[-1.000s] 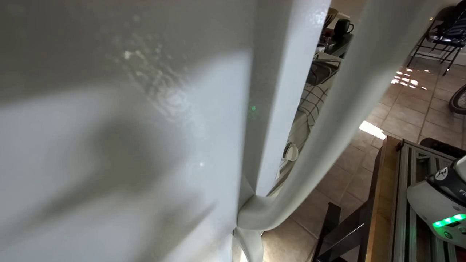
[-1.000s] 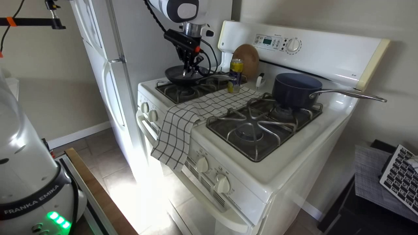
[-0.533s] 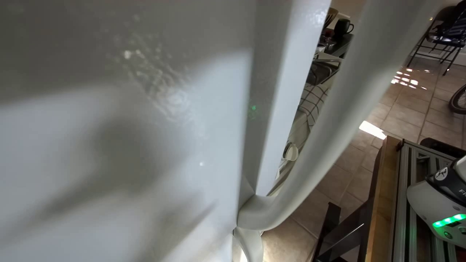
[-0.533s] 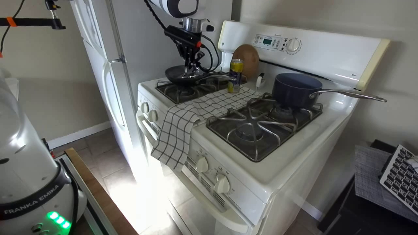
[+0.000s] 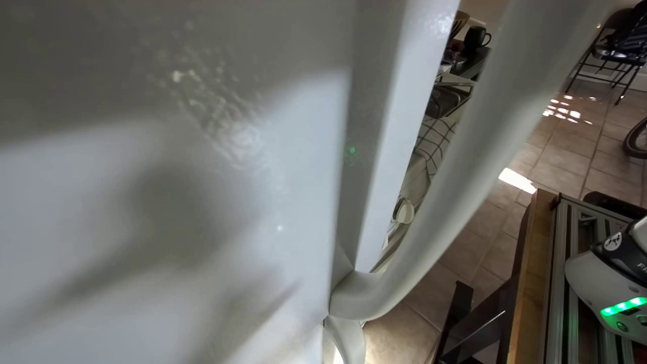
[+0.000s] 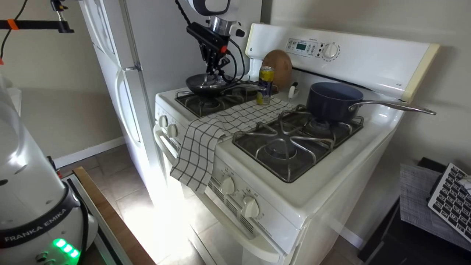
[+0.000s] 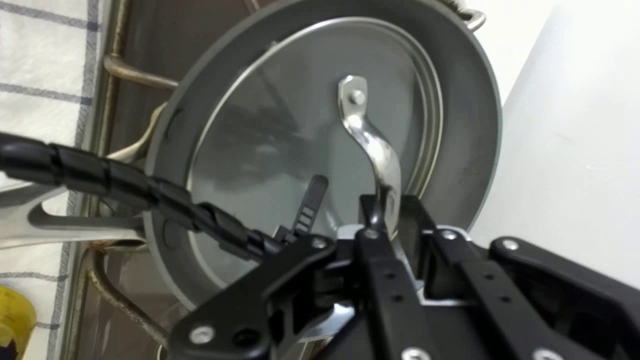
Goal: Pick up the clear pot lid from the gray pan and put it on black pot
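- Over the pan, the gripper is clasping the handle, probably the lid's surest hold.
- The clear lid is showing within the pan.
- Toward three o'clock in an exterior view, the uncovered pot is presumably awaiting it.

1 upright can stands between pan and pot, open air above.

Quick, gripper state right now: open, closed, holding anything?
Gripper: closed on the metal handle of the clear pot lid.
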Available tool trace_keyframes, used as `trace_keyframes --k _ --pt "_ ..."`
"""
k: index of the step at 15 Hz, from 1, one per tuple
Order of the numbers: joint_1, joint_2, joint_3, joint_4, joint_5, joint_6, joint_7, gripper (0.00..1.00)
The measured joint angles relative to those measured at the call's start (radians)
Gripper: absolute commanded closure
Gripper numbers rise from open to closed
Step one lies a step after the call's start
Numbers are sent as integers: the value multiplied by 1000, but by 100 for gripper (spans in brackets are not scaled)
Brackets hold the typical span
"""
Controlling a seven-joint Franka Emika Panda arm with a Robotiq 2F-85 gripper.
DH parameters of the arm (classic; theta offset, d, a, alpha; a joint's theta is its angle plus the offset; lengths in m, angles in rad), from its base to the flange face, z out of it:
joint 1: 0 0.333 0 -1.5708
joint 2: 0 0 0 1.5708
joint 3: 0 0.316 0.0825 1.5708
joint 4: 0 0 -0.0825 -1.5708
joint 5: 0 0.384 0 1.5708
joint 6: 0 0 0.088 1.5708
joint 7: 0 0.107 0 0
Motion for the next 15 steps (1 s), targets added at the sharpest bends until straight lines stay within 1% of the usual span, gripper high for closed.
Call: trace_keyframes --k 4,5,6,8,9,13,14,15 --pt "-23 -13 -13 1 76 -7 0 96" --pt "-26 -16 -17 1 84 -8 0 58" --pt "-29 -18 -19 3 85 -21 0 57" --pt "-28 -20 -22 7 66 -40 1 43" --pt "-24 -21 -21 9 37 -40 7 34" --pt "24 -22 -9 21 -171 -26 96 5" --pt "37 -22 -5 23 -211 -26 121 0" --pt "48 -22 0 24 -245 -24 142 0"
